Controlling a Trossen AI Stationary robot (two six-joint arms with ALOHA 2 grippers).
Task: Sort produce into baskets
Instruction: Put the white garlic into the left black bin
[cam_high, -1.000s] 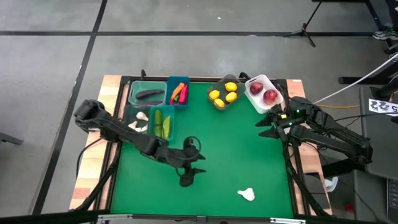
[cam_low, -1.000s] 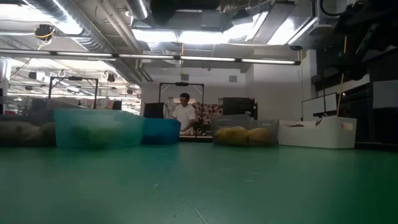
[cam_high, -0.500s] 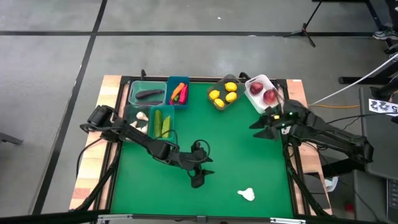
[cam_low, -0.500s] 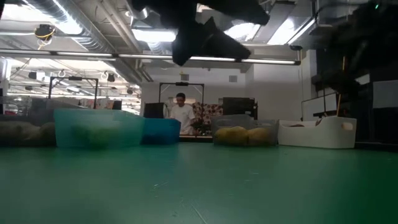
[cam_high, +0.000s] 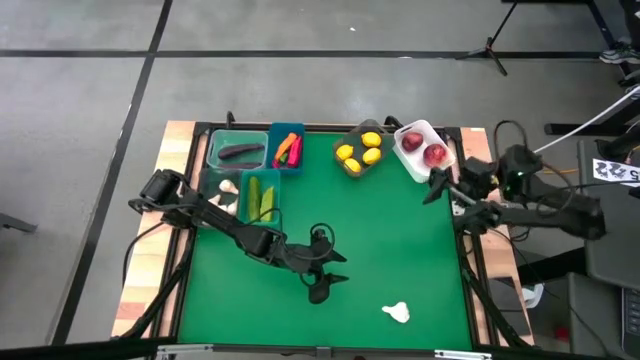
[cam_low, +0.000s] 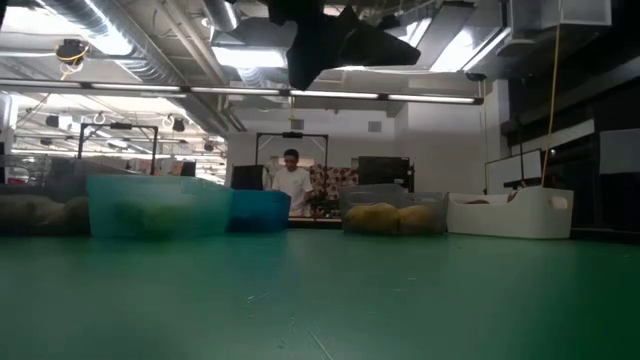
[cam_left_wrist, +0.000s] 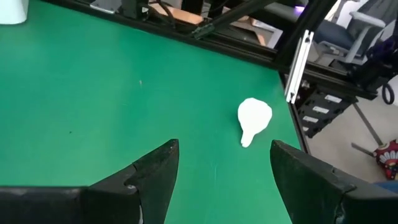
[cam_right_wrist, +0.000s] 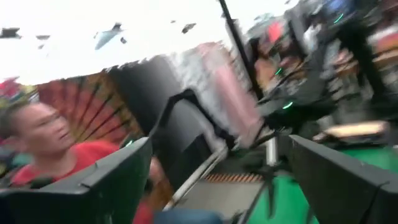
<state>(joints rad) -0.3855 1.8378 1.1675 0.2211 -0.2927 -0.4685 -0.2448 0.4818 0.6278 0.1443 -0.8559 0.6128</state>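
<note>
Left gripper (cam_high: 322, 287) fingers (cam_left_wrist: 155, 171) spread above mid-table.

The worktop (cam_high: 380, 230) has a smooth, matt green mat with pale wood at its edges. The baskets look like plastic: the teal basket (cam_low: 158, 205) is see-through and the white basket (cam_low: 510, 213) is not. The garlic (cam_left_wrist: 254, 118) looks smooth, white and matt

left gripper (cam_high: 327, 286): out over mid-table, fingers apart, empty
right gripper (cam_high: 437, 187): at right edge, fingers apart
</note>
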